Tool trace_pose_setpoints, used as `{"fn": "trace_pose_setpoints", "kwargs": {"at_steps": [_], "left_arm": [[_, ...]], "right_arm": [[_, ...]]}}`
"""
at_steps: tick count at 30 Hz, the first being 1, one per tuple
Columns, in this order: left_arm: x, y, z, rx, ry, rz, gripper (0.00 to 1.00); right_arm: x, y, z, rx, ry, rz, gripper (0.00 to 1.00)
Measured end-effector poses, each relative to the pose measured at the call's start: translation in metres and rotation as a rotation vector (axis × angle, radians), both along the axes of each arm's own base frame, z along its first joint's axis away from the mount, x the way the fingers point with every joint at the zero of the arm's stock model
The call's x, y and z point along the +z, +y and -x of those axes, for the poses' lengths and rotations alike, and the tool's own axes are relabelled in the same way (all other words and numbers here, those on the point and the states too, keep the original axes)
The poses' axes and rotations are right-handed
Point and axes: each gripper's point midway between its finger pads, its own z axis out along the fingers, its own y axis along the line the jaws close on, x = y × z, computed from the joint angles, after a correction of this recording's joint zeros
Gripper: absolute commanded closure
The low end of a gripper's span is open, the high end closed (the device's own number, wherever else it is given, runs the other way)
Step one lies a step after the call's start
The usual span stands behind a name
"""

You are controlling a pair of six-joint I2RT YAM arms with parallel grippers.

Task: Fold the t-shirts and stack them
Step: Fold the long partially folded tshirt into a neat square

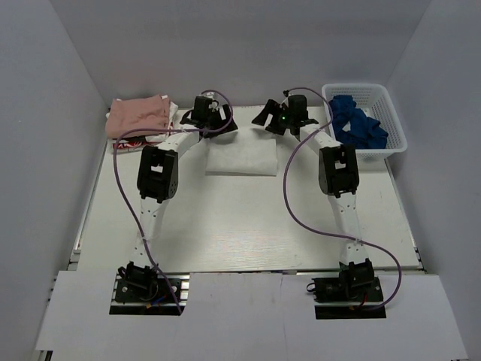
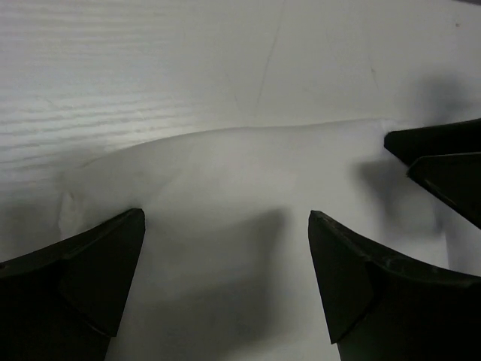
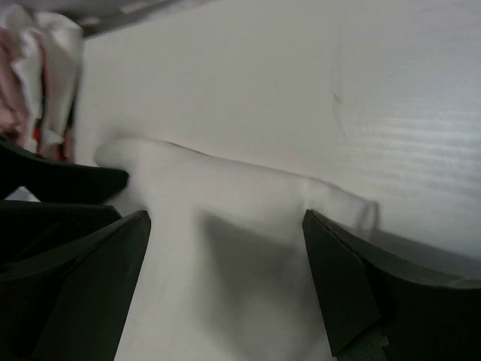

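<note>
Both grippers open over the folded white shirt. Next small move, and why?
Probably lower and close on the white shirt. The left gripper and right gripper hang open just above it; it looks folded into a compact rectangle yet lies apart from the pink shirt at the far left, so stacking is not yet done.

Counted three t-shirts in all: one white t-shirt (image 1: 240,156), one dusty-pink t-shirt (image 1: 137,116) and one white-and-red t-shirt (image 1: 129,141). Counted one white mesh basket (image 1: 397,128); saw blue cloths (image 1: 359,124) bunched inside it, too tangled to number. Found two arms (image 1: 158,173), so two grippers: one left gripper (image 2: 225,226) and one right gripper (image 3: 225,226). Made out two fingers (image 2: 83,278) on each, four altogether. Noted two purple cables (image 1: 116,180), one per arm. Counted one table (image 1: 225,226).
</note>
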Motion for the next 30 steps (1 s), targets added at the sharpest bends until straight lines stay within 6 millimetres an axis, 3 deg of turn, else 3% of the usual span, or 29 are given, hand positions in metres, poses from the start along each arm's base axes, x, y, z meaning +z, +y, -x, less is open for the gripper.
{"fn": "trace_pose_setpoints", "kwargs": {"at_steps": [1,10,17,22,26,30], "left_arm": [[0.003,-0.001,-0.007,-0.006,-0.022,0.009,0.00],[0.003,0.000,-0.016,-0.036,-0.059,-0.026,0.00],[0.021,0.005,-0.003,-0.078,-0.060,-0.101,0.00],[0.053,0.018,0.026,-0.066,-0.057,-0.128,0.00],[0.073,0.019,0.062,-0.087,-0.059,-0.080,0.00],[0.066,0.004,0.089,-0.158,-0.048,0.000,0.00]], "right_arm": [[-0.011,-0.001,-0.002,0.001,0.014,-0.017,0.10],[-0.008,-0.009,-0.009,-0.006,-0.008,-0.032,0.10],[0.007,-0.015,0.014,0.048,-0.009,0.082,0.10],[0.036,-0.017,0.060,0.075,-0.024,0.186,0.10],[0.061,0.004,0.102,0.126,-0.070,0.182,0.10],[0.044,0.027,0.154,0.201,-0.033,0.104,0.10]]}}
